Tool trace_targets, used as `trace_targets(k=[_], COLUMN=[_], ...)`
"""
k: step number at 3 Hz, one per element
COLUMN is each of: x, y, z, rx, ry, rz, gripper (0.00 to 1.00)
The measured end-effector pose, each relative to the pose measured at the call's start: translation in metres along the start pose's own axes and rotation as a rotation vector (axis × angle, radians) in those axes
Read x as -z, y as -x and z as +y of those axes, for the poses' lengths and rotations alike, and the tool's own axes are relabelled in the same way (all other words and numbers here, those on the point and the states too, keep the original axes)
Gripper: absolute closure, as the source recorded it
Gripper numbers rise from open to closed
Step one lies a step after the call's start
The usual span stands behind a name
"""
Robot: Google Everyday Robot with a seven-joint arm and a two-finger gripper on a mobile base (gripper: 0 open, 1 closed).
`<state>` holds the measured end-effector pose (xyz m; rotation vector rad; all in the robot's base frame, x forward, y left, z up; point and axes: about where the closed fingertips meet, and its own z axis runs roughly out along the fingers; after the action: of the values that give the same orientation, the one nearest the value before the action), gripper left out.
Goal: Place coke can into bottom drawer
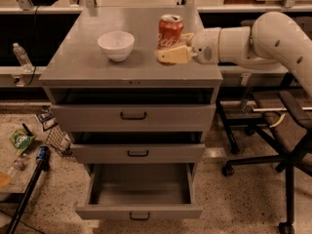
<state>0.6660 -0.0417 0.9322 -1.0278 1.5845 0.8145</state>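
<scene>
The red coke can stands upright over the right part of the grey cabinet top, to the right of the white bowl. My gripper reaches in from the right on the white arm. It is shut on the lower part of the can, with one pale finger in front of it and the other behind. The bottom drawer is pulled out and open below, and nothing shows inside it. Its black handle is on the front.
A white bowl sits on the cabinet top to the left of the can. The two upper drawers are almost closed. A black office chair stands to the right. A water bottle, a green bag and a black pole are on the left.
</scene>
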Motion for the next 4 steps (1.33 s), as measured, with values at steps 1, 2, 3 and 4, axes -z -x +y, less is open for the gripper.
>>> trace_targets(k=[1, 2, 3, 4], x=[0.0, -0.013, -0.043, -0.047], y=[-0.019, -0.066, -0.119, -0.132], z=[0.054, 0.11, 0.131, 0.134], rx=[0.021, -0.004, -0.077, -0.09], ry=[0.034, 0.018, 0.001, -0.008], rz=[0.028, 0.086, 0.133, 0.139], gripper=[1.0, 1.0, 1.0, 1.0])
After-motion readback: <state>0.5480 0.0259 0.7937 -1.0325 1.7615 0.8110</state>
